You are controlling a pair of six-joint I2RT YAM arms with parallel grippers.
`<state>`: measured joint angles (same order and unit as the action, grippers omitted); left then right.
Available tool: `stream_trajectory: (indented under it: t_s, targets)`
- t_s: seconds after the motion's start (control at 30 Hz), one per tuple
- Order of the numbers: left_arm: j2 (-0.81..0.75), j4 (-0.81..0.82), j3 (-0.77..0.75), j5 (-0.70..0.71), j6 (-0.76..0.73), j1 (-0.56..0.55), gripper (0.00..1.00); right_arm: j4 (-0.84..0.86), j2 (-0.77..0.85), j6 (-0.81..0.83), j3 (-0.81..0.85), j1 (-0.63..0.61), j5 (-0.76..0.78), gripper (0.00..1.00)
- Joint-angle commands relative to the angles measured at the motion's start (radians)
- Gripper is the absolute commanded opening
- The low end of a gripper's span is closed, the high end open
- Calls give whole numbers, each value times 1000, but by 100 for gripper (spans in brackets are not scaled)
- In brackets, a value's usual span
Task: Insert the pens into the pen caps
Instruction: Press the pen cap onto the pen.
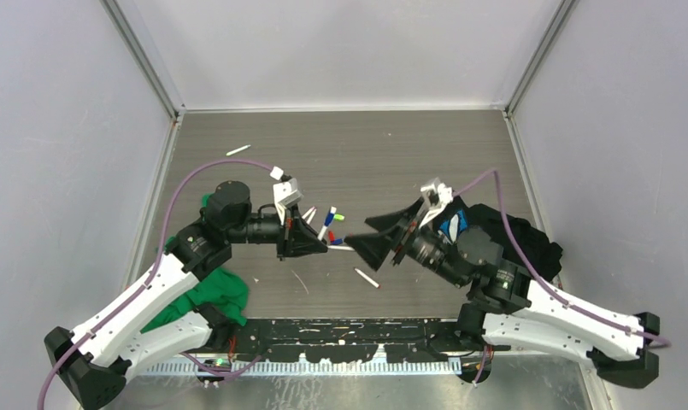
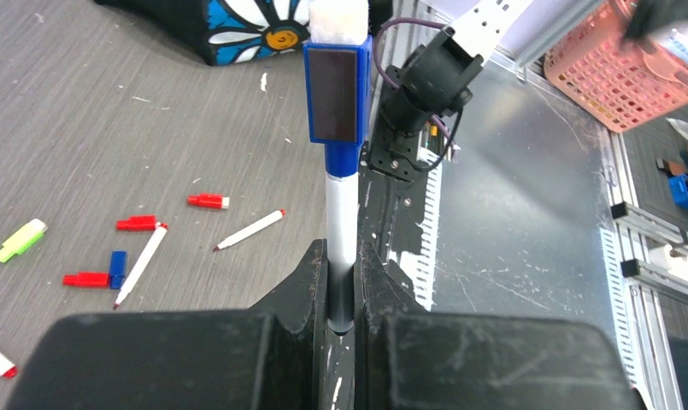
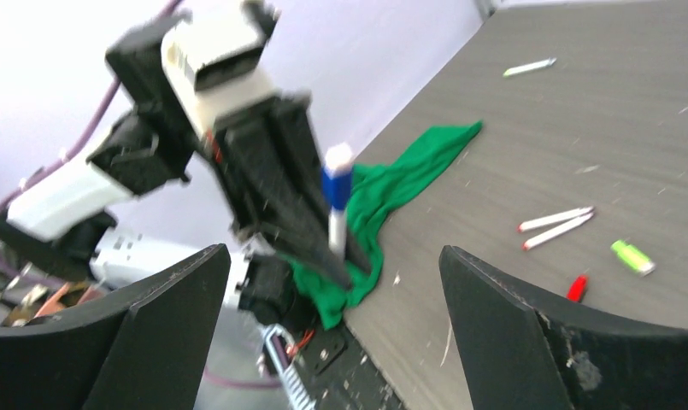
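My left gripper (image 2: pixel 343 286) is shut on a white pen (image 2: pixel 341 218) that wears a blue cap (image 2: pixel 334 94) with a white top. It holds the pen above the table, also seen in the top view (image 1: pixel 323 246). My right gripper (image 1: pixel 362 232) is open and empty, facing the left one, with the capped pen (image 3: pixel 336 192) in front of its spread jaws. Loose pens (image 2: pixel 249 230) (image 2: pixel 140 265) lie on the table among red caps (image 2: pixel 208 201) (image 2: pixel 138 223) (image 2: pixel 85 278), a blue cap (image 2: pixel 117 269) and a lime cap (image 2: pixel 20 240). Another pen (image 1: pixel 367 278) lies near the front.
A green cloth (image 1: pixel 205 295) lies under the left arm. A black cloth with a daisy print (image 2: pixel 238 30) lies by the right arm. One pen (image 1: pixel 238 150) lies at the far left. Walls enclose three sides. A pink basket (image 2: pixel 631 77) stands off the table.
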<state>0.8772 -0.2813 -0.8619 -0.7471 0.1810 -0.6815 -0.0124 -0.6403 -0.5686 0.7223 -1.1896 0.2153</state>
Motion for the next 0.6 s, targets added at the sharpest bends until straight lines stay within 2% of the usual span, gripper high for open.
stream_trajectory:
  t_s: [0.0, 0.07, 0.2, 0.37, 0.57]
  targets:
    - [14, 45, -44, -83, -16, -17, 0, 51, -67, 7, 95, 179, -236, 99]
    - [17, 45, -45, -97, -14, -21, 0, 114, -107, -7, 110, 236, -364, 97]
    - [20, 46, -47, -105, -12, -22, 0, 196, -181, 4, 154, 247, -499, 95]
    - [24, 47, -50, -122, -7, -23, 0, 179, -239, 24, 183, 246, -495, 87]
    - [23, 50, -50, -130, -4, -24, 0, 184, -248, 33, 173, 246, -477, 71]
